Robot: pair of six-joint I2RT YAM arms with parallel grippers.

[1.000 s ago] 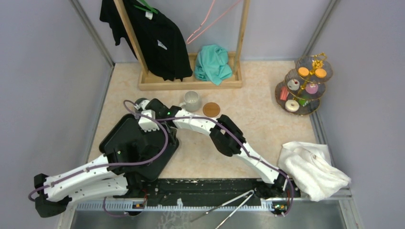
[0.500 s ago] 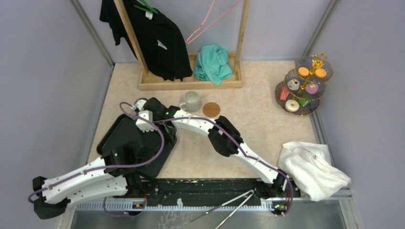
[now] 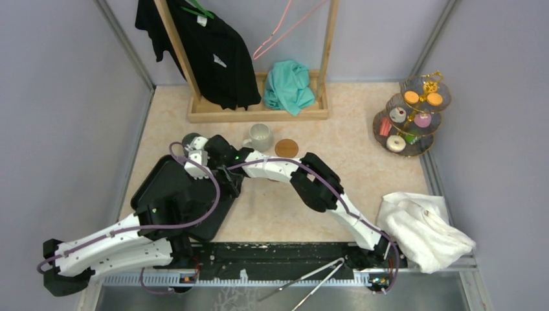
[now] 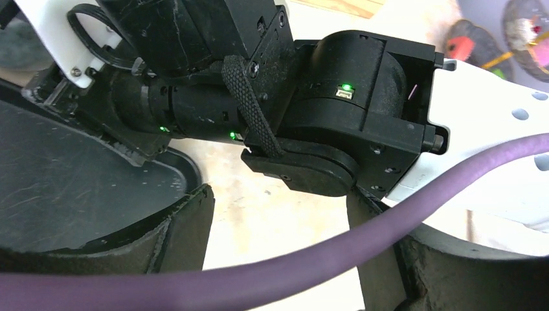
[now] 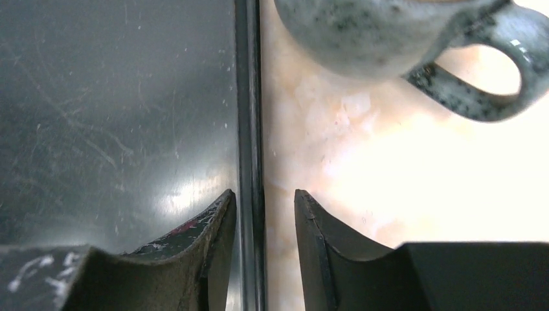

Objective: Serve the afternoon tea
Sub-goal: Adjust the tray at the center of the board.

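The black tray [image 3: 162,188] lies at the left of the table. My right gripper [image 3: 206,170] reaches across to its far rim and stands open. In the right wrist view one finger [image 5: 213,240] is over the tray [image 5: 116,97] and the other over the table, with the rim [image 5: 249,129] loose between them. The grey mug [image 3: 261,136] stands just beyond, near in that view as the mug [image 5: 382,32]. My left gripper [image 3: 220,194] is open at the tray's right edge [image 4: 97,194], its jaws wide over bare table. The three-tier stand [image 3: 414,116] with sweets stands far right.
A round brown coaster [image 3: 286,148] lies beside the mug. A wooden rack [image 3: 259,113] with a black garment and a teal cloth [image 3: 288,84] lines the back. A white towel [image 3: 424,230] lies front right and metal tongs [image 3: 311,282] on the front rail.
The tray has shifted a little to the left with both arms. My right jaws, closed on its rim before, have opened off it.
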